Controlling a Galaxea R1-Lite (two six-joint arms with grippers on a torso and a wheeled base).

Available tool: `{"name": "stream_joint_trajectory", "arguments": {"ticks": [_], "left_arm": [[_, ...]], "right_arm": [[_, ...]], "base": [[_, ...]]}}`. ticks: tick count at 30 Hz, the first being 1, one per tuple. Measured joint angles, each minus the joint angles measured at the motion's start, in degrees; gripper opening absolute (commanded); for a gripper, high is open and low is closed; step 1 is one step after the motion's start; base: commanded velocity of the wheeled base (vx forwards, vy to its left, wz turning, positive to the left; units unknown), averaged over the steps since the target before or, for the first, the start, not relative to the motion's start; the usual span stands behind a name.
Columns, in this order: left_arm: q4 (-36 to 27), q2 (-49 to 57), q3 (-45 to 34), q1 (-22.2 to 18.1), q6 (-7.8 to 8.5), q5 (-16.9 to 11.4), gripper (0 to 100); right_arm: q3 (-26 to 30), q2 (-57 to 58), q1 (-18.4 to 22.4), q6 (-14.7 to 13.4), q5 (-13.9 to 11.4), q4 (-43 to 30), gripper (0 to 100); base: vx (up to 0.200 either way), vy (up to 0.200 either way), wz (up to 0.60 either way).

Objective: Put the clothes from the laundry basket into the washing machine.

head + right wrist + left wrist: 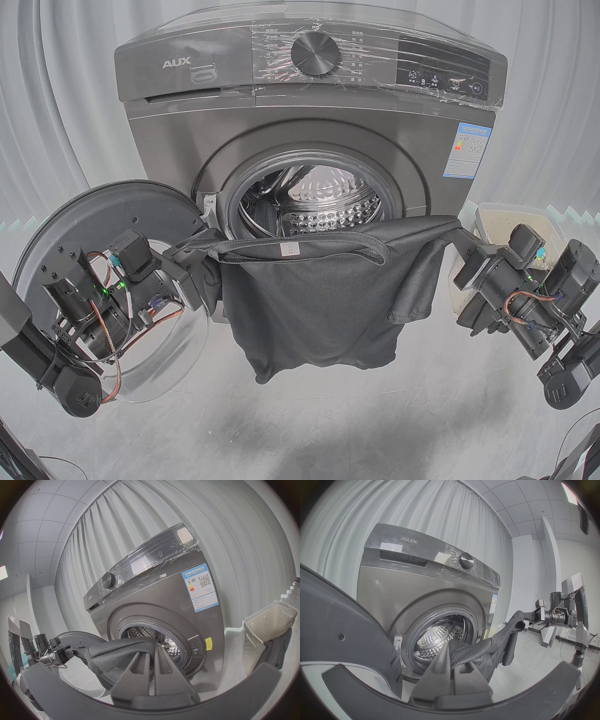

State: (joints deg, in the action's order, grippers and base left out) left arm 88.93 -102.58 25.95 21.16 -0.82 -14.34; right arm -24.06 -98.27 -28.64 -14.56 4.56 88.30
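Firmly pinched, the left gripper (190, 259) has its fingers closed on one end of a dark grey shirt (312, 300), and the right gripper (465, 240) is clamped on the other end. Between them the shirt hangs stretched wide. It is a matte, fine-knit cloth with a ribbed neckline and a small white tag (289, 249) whose print is too small to read.

The shirt hangs just in front of the lower rim of the washing machine (181, 134) opening, with the perforated steel drum (328, 203) visible above it. The round door (94, 219) stands swung open on the robot's left. Clear plastic film (375, 53) wrinkles over the control panel and its round dial (314, 53). A blue-and-white label (467, 150) is stuck on the front panel. A cream perforated laundry basket (500, 219) stands on the machine's right, with dark cloth (276, 650) showing beside it.
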Motion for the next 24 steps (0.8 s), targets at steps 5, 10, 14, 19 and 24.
{"name": "stream_joint_trajectory", "arguments": {"ticks": [5,10,14,19,24], "left_arm": [[-0.06,-0.01,-0.07,0.06,0.02,0.02,0],[-0.11,-0.33,-0.11,0.55,0.04,0.0,0],[-0.09,-1.27,0.28,1.13,0.02,0.06,0],[-0.11,-2.35,2.24,2.82,-0.35,1.37,0],[-0.09,-4.33,4.08,4.28,-0.84,1.96,0]], "right_arm": [[0.0,-0.02,-0.07,-0.09,0.01,0.0,0],[0.32,-0.18,-0.57,-0.2,0.01,0.0,0],[0.61,-0.35,-0.77,-0.33,0.0,0.0,0],[1.99,-0.85,-0.85,-0.46,-0.07,-0.02,0],[4.36,-3.22,-0.94,-0.41,-0.02,-0.02,100]], "base": [[0.0,0.0,0.0],[0.0,0.0,0.0],[0.0,0.0,0.0],[0.0,0.0,0.0],[0.0,0.0,0.0]]}}
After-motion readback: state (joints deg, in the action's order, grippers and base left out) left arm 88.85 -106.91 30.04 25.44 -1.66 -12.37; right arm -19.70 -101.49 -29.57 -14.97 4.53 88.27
